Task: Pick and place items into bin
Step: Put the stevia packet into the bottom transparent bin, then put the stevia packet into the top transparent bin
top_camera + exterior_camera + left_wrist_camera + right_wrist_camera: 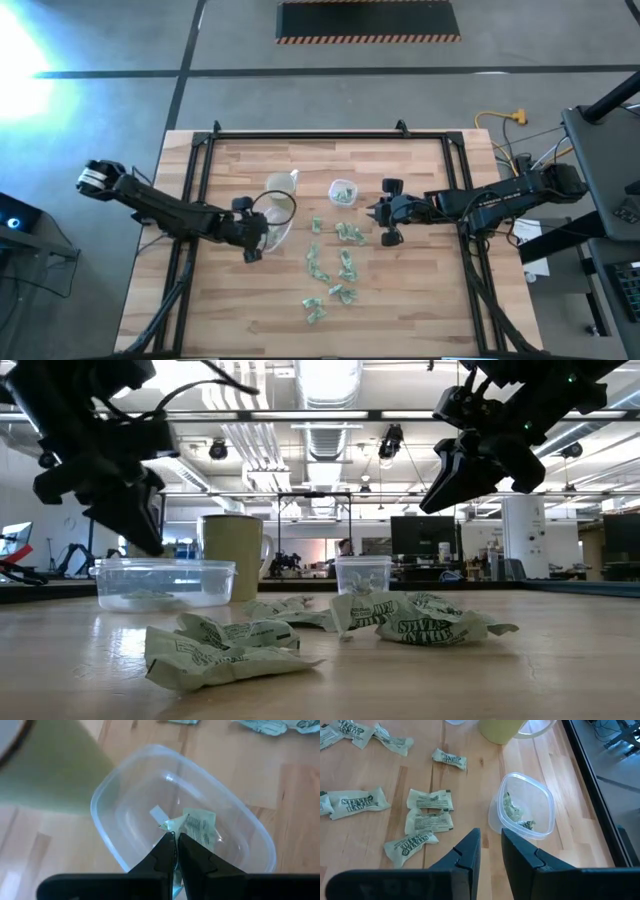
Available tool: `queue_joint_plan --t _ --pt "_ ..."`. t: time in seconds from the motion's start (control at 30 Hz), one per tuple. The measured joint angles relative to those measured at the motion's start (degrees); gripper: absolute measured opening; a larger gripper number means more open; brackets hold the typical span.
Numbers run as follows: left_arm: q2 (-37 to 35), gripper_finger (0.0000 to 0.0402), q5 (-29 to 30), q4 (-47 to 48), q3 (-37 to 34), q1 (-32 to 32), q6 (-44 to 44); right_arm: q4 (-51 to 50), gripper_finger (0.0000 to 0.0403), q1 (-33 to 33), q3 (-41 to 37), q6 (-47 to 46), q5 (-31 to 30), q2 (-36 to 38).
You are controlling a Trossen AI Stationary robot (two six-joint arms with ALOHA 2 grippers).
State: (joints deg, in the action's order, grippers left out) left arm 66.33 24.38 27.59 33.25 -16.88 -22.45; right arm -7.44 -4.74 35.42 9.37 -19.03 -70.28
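Note:
Several pale-green and white crinkled wrapped pieces [340, 265] [410, 618] [427, 800] lie scattered on the wooden table. A clear plastic bin [283, 232] [165, 582] [115, 780] stands left of them, beside an upright pale yellowish cup [282, 185] [232, 555]. My left gripper [255, 240] [175, 842] hangs over the bin, shut on nothing. My right gripper [385, 213] [490, 845] hovers nearly shut above the table to the right of the pieces, touching nothing. It is near a small clear tub [343, 190] [540, 790]. My left gripper holds nothing between its two fingertips, coming from above and pointing down into the bin. One wrapped piece is below the tips inside the bin's rim. Whether it touches the bin's floor I cannot tell.
The small clear tub [362, 573] holds a few green pieces. A white scrap [159, 814] lies on the bin's floor. A black metal frame [330, 135] borders the table's far and side edges. Bare wood lies at the near edge and the right side.

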Motion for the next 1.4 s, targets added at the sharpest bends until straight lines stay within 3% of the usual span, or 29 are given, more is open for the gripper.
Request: queue_joint_plan --t 0.47,0.8,1.07,1.4 --pt "-1.09 0.0012 0.16 -0.21 -1.03 0.0 -2.29 0.09 0.0068 0.01 -0.1 -0.28 -0.01 0.0" --pt "-0.82 0.0098 2.73 -0.58 -0.92 0.0 -2.24 0.07 0.0068 0.01 -0.48 -1.63 0.22 0.0" --pt "-0.79 0.0116 2.71 -0.8 -0.92 0.0 -2.29 0.77 0.0068 -0.01 -3.3 -3.91 17.35 0.0" --pt "-0.79 0.0116 2.71 -1.64 -0.87 0.0 -2.31 13.36 0.0071 0.06 -7.63 -7.67 17.59 -2.9"
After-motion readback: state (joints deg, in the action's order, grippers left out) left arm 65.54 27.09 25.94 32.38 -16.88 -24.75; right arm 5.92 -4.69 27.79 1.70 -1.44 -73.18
